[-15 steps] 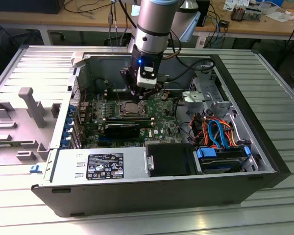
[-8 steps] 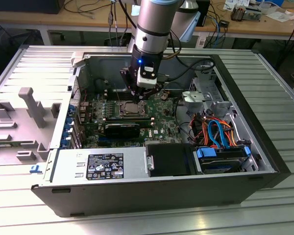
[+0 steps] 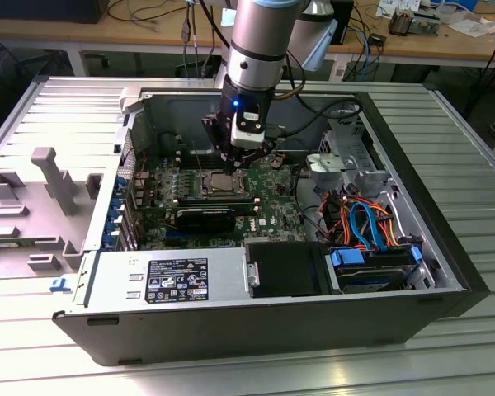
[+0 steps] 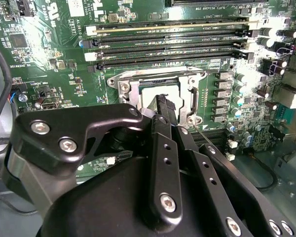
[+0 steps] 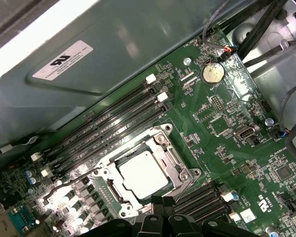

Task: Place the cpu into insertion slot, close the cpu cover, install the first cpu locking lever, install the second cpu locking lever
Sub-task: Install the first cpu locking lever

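The end effector (image 3: 240,157) is seen in the exterior view hung low inside the open case (image 3: 445,247), its fingers drawn together with nothing seen between them. The arm is held near vertical, wrist pointed down. The cpu (image 3: 223,183) is found just below the tip, slightly toward the exterior view's left, seated in the slot (image 3: 206,186). In the second wrist view the tip is laid over the near edge of the cover (image 4: 191,96), which appears folded flat around the cpu. A thin lever (image 4: 197,132) is run beside the fingers, apart from them. In the first wrist view the lever is seen lying along the slot side nearest the tip; whether it is latched cannot be told
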Controlling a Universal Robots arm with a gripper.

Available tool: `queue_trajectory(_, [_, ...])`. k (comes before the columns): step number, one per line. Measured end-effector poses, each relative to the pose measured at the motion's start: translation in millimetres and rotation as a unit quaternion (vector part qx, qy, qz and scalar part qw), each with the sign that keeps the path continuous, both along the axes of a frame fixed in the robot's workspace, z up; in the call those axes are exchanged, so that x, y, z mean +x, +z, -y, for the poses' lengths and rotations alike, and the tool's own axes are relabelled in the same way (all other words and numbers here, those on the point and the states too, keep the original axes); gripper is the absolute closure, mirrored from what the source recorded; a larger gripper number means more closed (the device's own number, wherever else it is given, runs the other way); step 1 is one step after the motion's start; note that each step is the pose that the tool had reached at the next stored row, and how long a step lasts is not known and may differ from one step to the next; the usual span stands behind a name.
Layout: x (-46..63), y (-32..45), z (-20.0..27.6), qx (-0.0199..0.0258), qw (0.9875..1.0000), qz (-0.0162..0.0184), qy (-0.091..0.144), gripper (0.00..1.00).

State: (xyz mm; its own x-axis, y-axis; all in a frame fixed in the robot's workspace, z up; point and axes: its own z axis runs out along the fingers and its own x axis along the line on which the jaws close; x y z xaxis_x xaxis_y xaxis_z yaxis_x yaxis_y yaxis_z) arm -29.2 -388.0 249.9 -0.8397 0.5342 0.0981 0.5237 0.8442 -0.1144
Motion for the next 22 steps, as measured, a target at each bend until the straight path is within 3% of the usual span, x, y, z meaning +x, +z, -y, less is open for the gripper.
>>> queue_trajectory(22, [0.0, 0.2, 0.0, 0.0, 1.0, 0.0, 0.007, 0.89])
